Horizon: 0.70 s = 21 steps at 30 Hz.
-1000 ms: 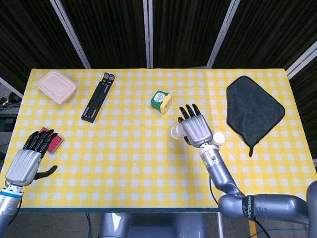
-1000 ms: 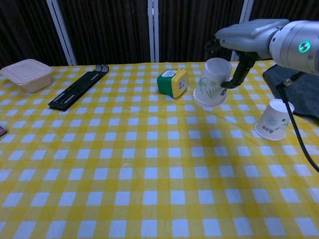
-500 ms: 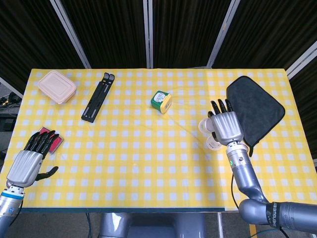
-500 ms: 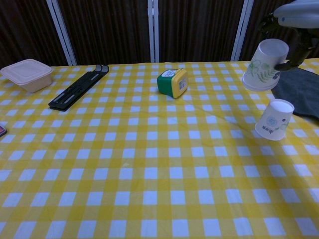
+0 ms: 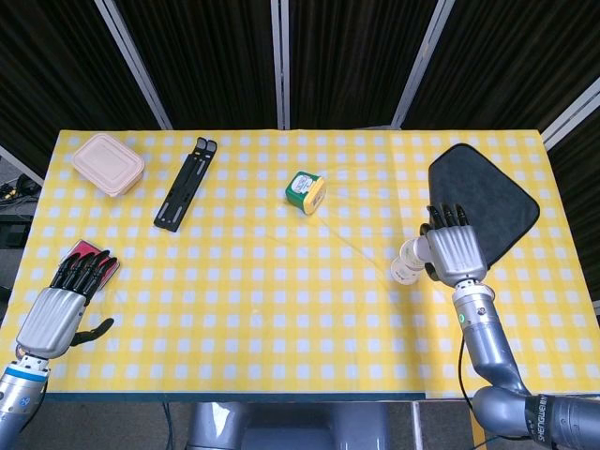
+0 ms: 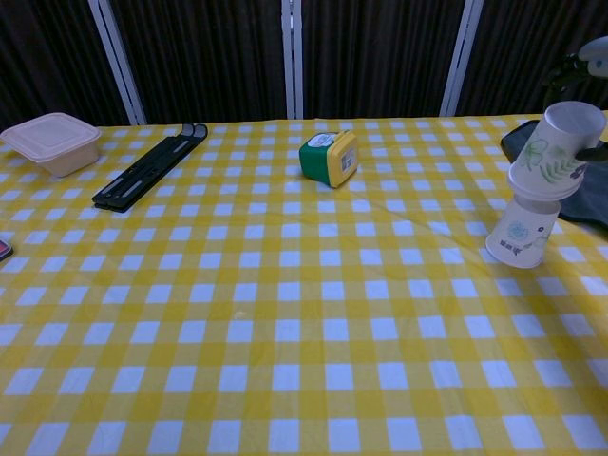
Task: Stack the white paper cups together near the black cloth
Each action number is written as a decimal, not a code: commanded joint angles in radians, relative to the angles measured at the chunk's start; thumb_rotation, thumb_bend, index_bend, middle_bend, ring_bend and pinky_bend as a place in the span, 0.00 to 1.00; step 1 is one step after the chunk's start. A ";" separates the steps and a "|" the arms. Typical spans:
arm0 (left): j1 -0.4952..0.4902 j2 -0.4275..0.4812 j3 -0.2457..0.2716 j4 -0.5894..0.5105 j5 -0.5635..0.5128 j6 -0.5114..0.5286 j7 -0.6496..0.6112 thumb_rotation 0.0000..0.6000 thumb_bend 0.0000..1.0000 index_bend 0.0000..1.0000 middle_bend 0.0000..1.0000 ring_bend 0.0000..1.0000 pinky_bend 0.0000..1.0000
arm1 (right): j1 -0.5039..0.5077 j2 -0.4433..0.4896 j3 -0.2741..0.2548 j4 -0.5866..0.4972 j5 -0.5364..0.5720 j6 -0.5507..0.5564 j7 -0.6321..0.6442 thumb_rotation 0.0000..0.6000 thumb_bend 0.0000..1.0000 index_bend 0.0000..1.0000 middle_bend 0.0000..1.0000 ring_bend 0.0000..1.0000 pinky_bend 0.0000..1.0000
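Note:
My right hand point(image 5: 457, 253) grips a white paper cup point(image 5: 413, 249) point(image 6: 556, 152), mouth down and tilted. Its rim sits right at the top of a second inverted white cup point(image 5: 402, 273) point(image 6: 520, 233) standing on the table; I cannot tell whether they touch. Both cups carry a leaf print. The black cloth point(image 5: 483, 202) point(image 6: 581, 199) lies just right of and behind them. The chest view shows only slivers of the right hand at the frame's right edge. My left hand point(image 5: 58, 311) hovers at the near left corner, fingers apart, holding nothing.
A green and yellow box point(image 5: 305, 190) point(image 6: 329, 158) lies mid-table. A black folded stand point(image 5: 186, 182) and a beige lidded container point(image 5: 108, 164) are at the back left. A red flat item point(image 5: 82, 249) shows just beyond my left hand.
My right hand has carried the cup rightward and toward the near edge, from mid-table to directly over the standing cup. The left hand has barely shifted.

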 commanded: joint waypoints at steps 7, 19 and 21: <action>0.004 0.001 -0.007 -0.001 -0.004 -0.002 -0.002 1.00 0.23 0.00 0.00 0.00 0.00 | -0.012 -0.030 -0.010 0.047 -0.024 -0.026 0.025 1.00 0.25 0.55 0.08 0.00 0.05; 0.004 0.005 -0.013 -0.002 -0.011 -0.013 -0.008 1.00 0.23 0.00 0.00 0.00 0.00 | -0.008 -0.055 -0.013 0.084 0.008 -0.051 0.005 1.00 0.25 0.56 0.08 0.00 0.05; 0.004 0.005 -0.014 -0.001 -0.011 -0.014 -0.009 1.00 0.23 0.00 0.00 0.00 0.00 | -0.008 -0.055 -0.011 0.084 0.006 -0.046 0.004 1.00 0.26 0.56 0.08 0.00 0.05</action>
